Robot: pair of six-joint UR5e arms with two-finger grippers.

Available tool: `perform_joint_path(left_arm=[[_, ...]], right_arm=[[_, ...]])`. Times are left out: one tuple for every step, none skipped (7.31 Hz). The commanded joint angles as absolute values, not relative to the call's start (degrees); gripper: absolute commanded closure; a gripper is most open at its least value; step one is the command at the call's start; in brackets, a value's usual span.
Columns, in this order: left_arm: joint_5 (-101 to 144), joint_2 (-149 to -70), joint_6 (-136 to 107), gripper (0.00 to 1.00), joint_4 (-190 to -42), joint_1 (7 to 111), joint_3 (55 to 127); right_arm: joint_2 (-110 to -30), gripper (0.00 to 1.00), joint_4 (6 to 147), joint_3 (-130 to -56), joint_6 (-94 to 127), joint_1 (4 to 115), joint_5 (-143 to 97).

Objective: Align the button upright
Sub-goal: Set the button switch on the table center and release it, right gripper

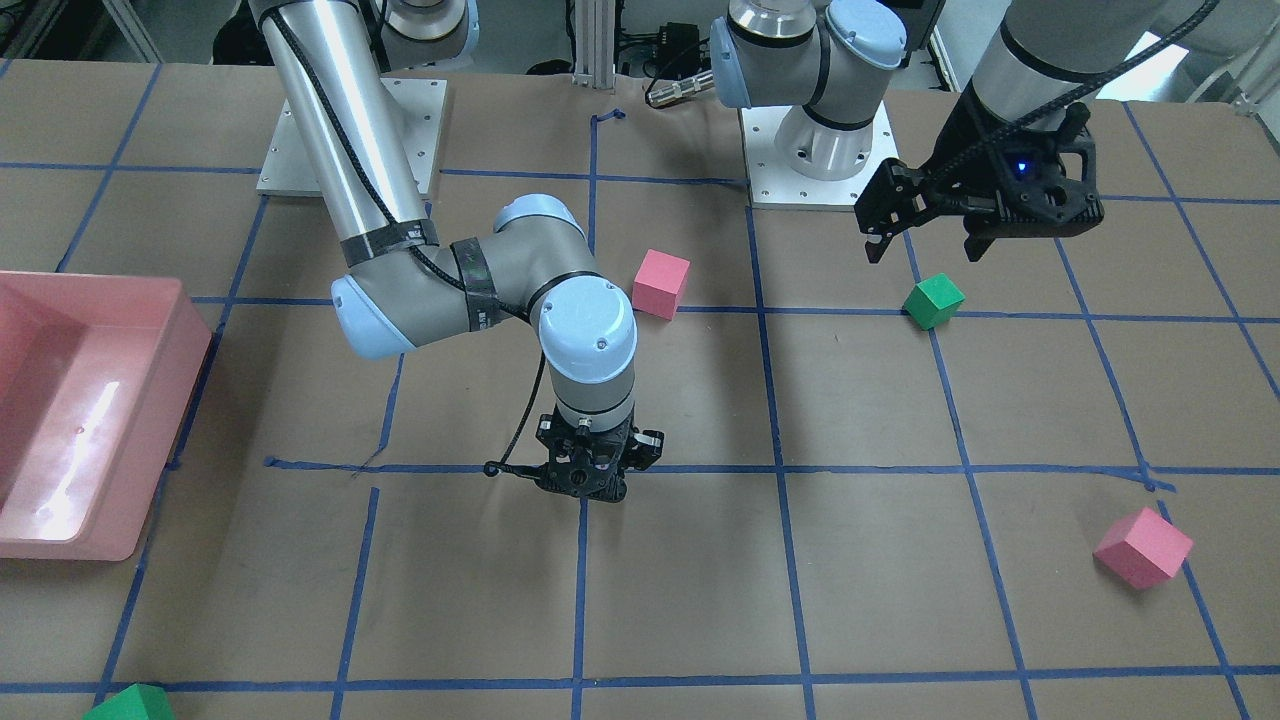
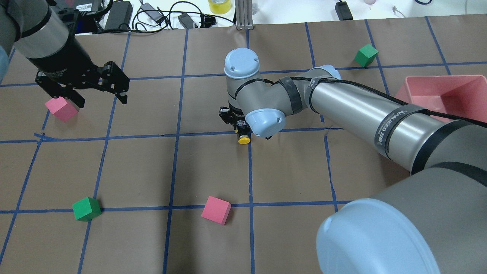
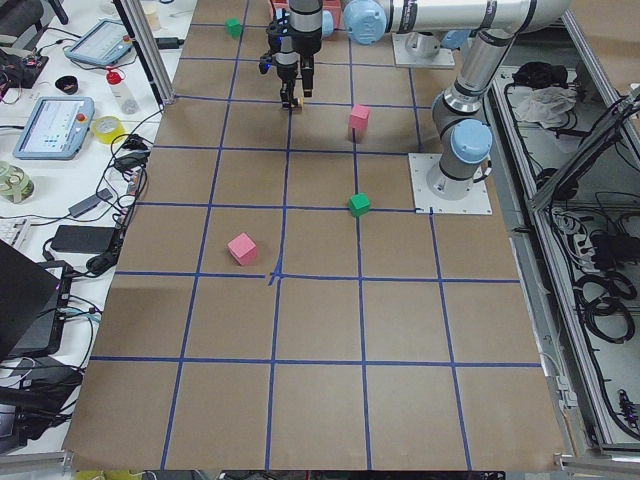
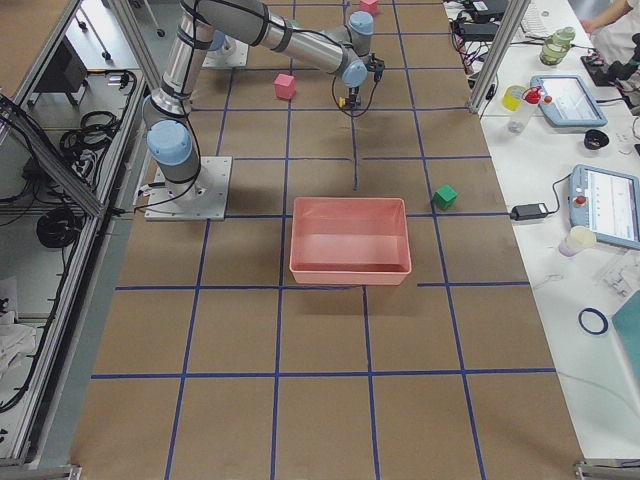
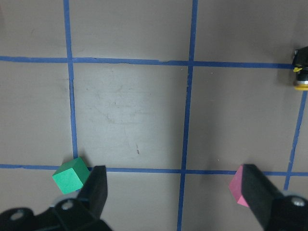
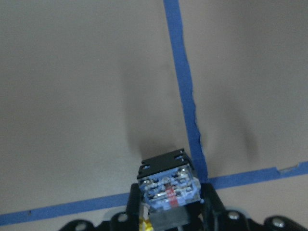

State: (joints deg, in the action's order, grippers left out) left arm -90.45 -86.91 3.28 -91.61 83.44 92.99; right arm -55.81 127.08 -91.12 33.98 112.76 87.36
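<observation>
The right gripper [image 2: 239, 127] is clamped on the button [image 2: 244, 139] above the tape crossing at the table's middle. In the overhead view the yellow cap sticks out at 6 o'clock from the fingers. The whitish base sits between them. The left gripper [image 2: 102, 99] hangs spread wide and empty, well apart at the button's 9 o'clock.

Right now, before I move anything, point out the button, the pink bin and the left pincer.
button [image 2: 244, 139]: overhead view, on its yellow cap.
pink bin [image 4: 350, 275]: right-side view, on its near wall.
left pincer [image 2: 102, 101]: overhead view, midway between its open fingertips.
</observation>
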Motion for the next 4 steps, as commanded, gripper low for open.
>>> perform_joint_path(left_arm=[[-95.8, -88.1, 3.2, 0.0, -93.7, 83.3, 93.2], [-97.1, -88.2, 3.2, 0.0, -93.3, 83.5, 93.8], [-96.9, -88.3, 3.1, 0.0, -93.1, 83.6, 94.0], [-96.8, -88.3, 3.9, 0.0, -93.0, 83.7, 93.9]], right_arm=[[-56.1, 0.54, 127.0, -91.1, 33.9, 112.8, 87.4], [-56.2, 0.44, 127.1, -91.1, 33.9, 112.8, 87.2], [-56.9, 0.29, 127.1, -91.3, 33.0, 112.7, 87.4], [-58.5, 0.16, 126.8, -91.3, 32.0, 112.7, 87.3]])
